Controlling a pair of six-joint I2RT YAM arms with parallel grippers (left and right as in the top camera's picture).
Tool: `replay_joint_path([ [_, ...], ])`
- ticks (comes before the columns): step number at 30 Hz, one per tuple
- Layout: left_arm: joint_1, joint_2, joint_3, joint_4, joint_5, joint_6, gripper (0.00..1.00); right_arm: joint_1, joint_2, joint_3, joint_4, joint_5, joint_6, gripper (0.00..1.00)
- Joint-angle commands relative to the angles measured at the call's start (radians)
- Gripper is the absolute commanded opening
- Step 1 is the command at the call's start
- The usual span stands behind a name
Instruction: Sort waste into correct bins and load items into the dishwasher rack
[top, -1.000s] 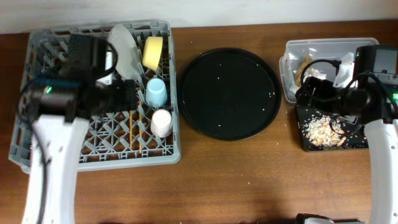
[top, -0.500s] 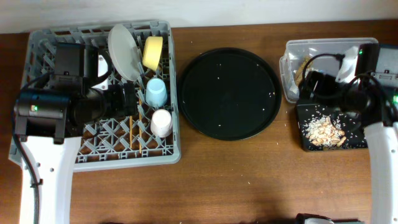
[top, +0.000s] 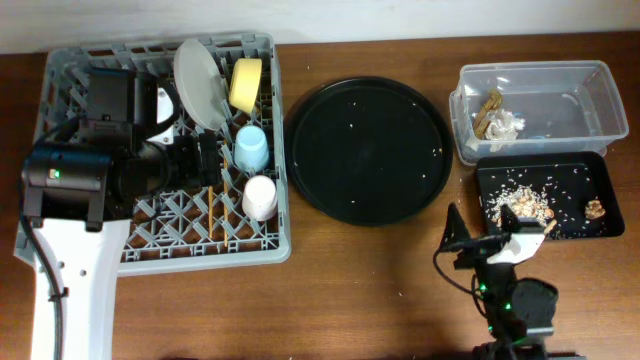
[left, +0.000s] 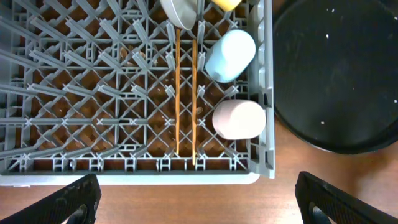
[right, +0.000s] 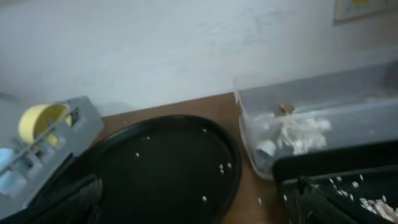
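The grey dishwasher rack (top: 200, 255) at the left holds the plate (top: 200, 85), yellow bowl (top: 246, 84), blue cup (top: 251, 148), pink cup (top: 260, 197) and two chopsticks (left: 185, 93). My left gripper (top: 205, 160) hovers over the rack, open and empty (left: 199, 205). The clear tub (top: 560, 72) holds white tissue (top: 505, 125) and a brown wrapper scrap (top: 489, 108). The small black tray (top: 600, 165) holds tan crumbs (top: 520, 205). My right gripper (top: 490, 228) is low at the table's front, just in front of the black tray, open and empty (right: 199, 205).
The large round black tray (top: 368, 150) lies between the rack and the bins, with a few white specks on it. A white wall runs behind the table. Bare brown table lies along the front edge.
My right arm has pulled back from over the bins to the table's front, uncovering the tub and the black tray. My left arm shifted slightly over the rack, then stayed still.
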Motion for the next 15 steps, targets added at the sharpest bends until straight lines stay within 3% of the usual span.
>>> replay_joint_path([
  [1, 0.005, -0.005, 0.006, 0.002, 0.007, 0.005, 0.99, 0.005, -0.079, -0.038, -0.035, 0.045, -0.001, 0.98],
  [4, 0.005, -0.005, 0.006, 0.002, 0.007, 0.005, 0.99, 0.006, -0.132, -0.038, -0.08, 0.042, 0.0, 0.98],
  [6, 0.005, -0.005, 0.006, 0.002, 0.007, 0.005, 0.99, 0.006, -0.221, -0.038, -0.21, 0.037, -0.001, 0.99],
  [15, 0.005, -0.005, 0.006, 0.002, 0.007, 0.005, 1.0, 0.018, -0.219, -0.038, -0.209, 0.036, -0.001, 0.98],
])
